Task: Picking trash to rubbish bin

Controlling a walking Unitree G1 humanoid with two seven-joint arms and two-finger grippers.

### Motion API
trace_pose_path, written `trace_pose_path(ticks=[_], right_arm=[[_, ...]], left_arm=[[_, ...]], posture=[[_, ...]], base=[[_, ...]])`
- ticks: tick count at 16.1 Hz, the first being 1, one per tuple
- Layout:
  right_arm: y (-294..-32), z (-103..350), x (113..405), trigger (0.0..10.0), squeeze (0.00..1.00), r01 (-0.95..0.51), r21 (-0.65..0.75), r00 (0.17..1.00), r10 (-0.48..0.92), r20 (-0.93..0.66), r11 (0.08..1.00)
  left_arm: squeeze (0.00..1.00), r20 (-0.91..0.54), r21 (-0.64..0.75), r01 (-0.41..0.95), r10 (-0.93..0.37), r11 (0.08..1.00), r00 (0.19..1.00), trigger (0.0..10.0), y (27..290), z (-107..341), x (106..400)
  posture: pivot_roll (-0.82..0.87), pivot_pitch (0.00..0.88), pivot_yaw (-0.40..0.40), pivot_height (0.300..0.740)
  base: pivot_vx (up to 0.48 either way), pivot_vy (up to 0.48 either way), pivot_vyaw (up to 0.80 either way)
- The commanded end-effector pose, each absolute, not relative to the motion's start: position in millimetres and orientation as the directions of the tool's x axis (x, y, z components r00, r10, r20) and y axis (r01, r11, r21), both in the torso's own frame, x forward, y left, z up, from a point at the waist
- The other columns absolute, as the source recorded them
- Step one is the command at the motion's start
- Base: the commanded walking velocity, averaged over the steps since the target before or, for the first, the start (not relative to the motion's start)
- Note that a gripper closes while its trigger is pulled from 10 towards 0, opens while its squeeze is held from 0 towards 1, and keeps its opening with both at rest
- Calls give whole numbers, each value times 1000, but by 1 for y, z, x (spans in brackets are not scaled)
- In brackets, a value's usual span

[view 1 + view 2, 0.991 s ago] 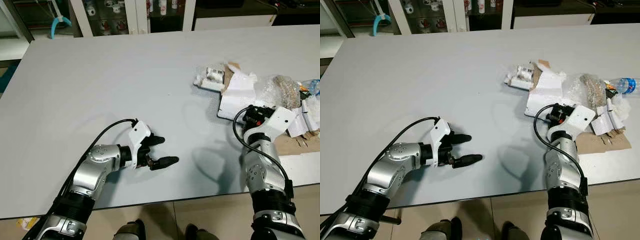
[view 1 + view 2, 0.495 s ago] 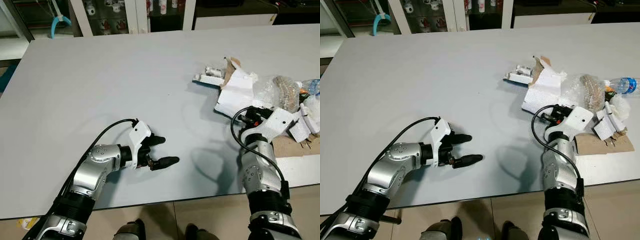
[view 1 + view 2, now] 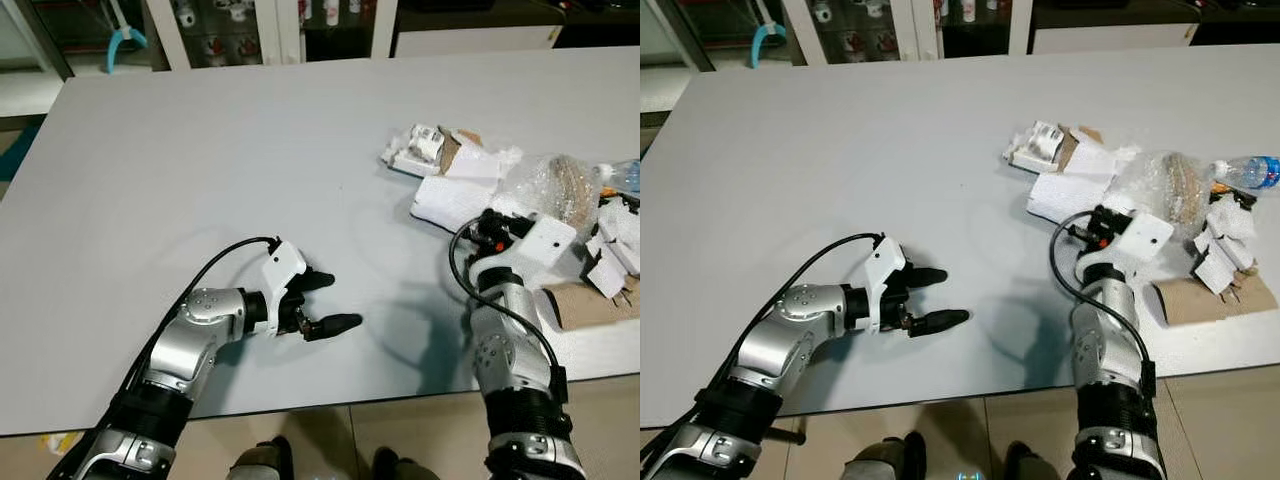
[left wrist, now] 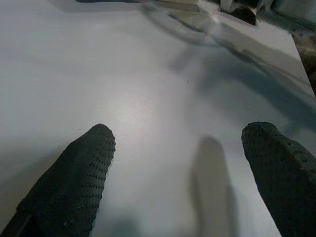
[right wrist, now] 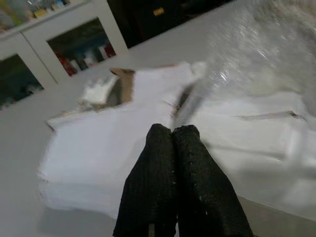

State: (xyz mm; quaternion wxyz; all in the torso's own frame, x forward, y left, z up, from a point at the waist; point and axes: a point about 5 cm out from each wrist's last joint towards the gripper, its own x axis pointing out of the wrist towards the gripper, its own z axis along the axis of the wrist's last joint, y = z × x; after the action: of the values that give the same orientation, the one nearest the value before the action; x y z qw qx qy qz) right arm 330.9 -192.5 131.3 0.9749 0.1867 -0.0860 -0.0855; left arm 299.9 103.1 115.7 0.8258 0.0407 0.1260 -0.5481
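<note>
Grey table (image 3: 200, 150) seen from above. Heap of trash (image 3: 520, 190) toward the far right side: white foam pieces, crumpled clear plastic, brown cardboard, a water bottle. Right gripper (image 5: 173, 136) at the heap's near edge, fingers pressed together over a white foam slab (image 5: 98, 148). Left gripper (image 3: 325, 303) low over bare tabletop, fingers spread wide, holding nothing.

Head stereo pair down over the shared table (image 3: 200, 150); wrist cameras close, the right's perhaps blurred.
</note>
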Motion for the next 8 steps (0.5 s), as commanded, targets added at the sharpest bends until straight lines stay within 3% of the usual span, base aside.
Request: trace_pose_path(ticks=[1, 8], right_arm=[[-192, 138, 329, 0, 0, 127, 368, 965, -201, 169, 921], [-187, 175, 318, 0, 0, 85, 261, 937, -167, 308, 962]], left_arm=[[0, -282, -82, 912, -887, 401, 365, 10000, 103, 110, 299], [0, -273, -82, 912, -889, 403, 368, 10000, 97, 108, 302]], posture=[[280, 168, 24, 740], [259, 147, 12, 740]], base=[[0, 0, 0], [0, 0, 0]])
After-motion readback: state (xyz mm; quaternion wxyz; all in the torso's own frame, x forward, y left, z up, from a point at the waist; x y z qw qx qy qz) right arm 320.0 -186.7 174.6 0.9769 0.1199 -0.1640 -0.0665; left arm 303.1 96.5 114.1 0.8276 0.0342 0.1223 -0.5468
